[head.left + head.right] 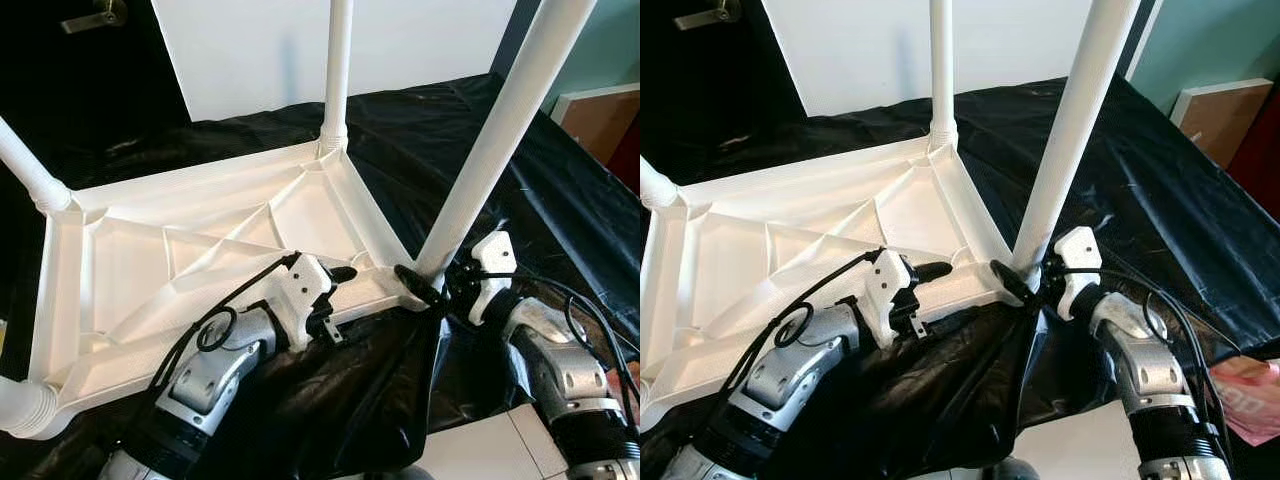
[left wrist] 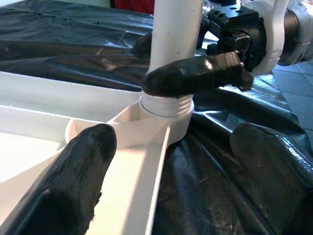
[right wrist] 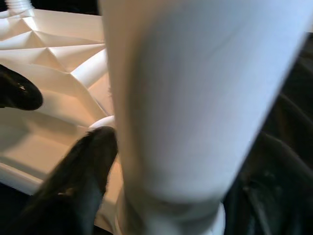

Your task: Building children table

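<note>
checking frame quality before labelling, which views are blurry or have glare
Right wrist view: the table leg sits so near the lens that it is soft and featureless. Left wrist view: the leg's threaded base is sharp, the left end effector's fingers blur in the foreground. Left eye view: sharp; the black plastic sheet shows shiny glare streaks, and the white tabletop is bright but keeps its ribs.

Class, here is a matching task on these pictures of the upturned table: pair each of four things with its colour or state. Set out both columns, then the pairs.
Things:
1. tabletop
2. near leg
3. sheet
4. left end effector

States:
A. black, crumpled under the table
B. gripped at its base by the right end effector
C. white, lying underside up
D. resting at the near rim, holding nothing

Pairs: 1-C, 2-B, 3-A, 4-D
</note>
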Controlling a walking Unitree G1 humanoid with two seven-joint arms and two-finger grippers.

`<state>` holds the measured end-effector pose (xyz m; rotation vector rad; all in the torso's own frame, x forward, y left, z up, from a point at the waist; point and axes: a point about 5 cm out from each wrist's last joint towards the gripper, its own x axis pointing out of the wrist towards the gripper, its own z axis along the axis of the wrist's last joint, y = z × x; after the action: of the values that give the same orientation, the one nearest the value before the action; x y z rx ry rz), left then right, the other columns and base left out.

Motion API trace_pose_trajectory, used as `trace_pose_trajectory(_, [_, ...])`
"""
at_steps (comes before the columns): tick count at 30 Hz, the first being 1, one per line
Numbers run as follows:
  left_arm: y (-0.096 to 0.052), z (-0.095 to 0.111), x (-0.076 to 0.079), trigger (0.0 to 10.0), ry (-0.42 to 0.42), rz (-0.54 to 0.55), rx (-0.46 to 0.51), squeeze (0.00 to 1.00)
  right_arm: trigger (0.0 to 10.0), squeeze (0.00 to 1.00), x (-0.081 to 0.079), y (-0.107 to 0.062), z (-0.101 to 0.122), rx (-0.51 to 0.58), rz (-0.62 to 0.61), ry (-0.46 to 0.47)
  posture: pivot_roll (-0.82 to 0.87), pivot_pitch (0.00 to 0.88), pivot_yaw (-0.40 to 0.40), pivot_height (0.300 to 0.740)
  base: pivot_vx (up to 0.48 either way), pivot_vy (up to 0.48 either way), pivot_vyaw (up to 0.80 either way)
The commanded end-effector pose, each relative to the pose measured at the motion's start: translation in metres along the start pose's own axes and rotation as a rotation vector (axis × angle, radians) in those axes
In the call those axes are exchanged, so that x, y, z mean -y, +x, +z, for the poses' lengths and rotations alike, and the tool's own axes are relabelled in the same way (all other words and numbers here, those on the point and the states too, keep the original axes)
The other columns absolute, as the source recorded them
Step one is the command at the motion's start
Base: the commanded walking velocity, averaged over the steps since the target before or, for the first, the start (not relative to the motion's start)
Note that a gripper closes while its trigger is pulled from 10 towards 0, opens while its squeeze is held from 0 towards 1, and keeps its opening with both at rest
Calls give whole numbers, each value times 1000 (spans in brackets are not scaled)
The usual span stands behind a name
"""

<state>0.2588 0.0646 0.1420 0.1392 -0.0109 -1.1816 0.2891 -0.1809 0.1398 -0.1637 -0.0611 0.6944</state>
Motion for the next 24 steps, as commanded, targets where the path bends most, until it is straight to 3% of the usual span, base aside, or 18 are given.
trace_pose_trajectory(1, [-1,-1,12,10000,-1,-184,-7,0,0,0,0,-1,-2,-10,14,-3,-20,116,-26,740,0,0,0])
trace_pose_trajectory(10, [0,-5,10,10000,112,-173,-75,0,0,0,3,-7,-5,-21,18,-11,-23,101,-32,740,0,0,0])
trace_pose_trajectory(11, [0,-6,10,10000,115,-172,-77,0,4588,0,2,-8,-5,-22,8,-3,-25,100,-32,740,0,0,0])
trace_pose_trajectory(12, [1,-6,9,10000,120,-164,-77,0,10000,0,0,-8,-6,-20,1,10,-25,97,-30,740,0,0,0])
trace_pose_trajectory(24, [2,-4,5,10000,146,-131,-71,0,10000,0,-10,-8,-11,7,-132,65,-34,95,-22,740,0,0,0])
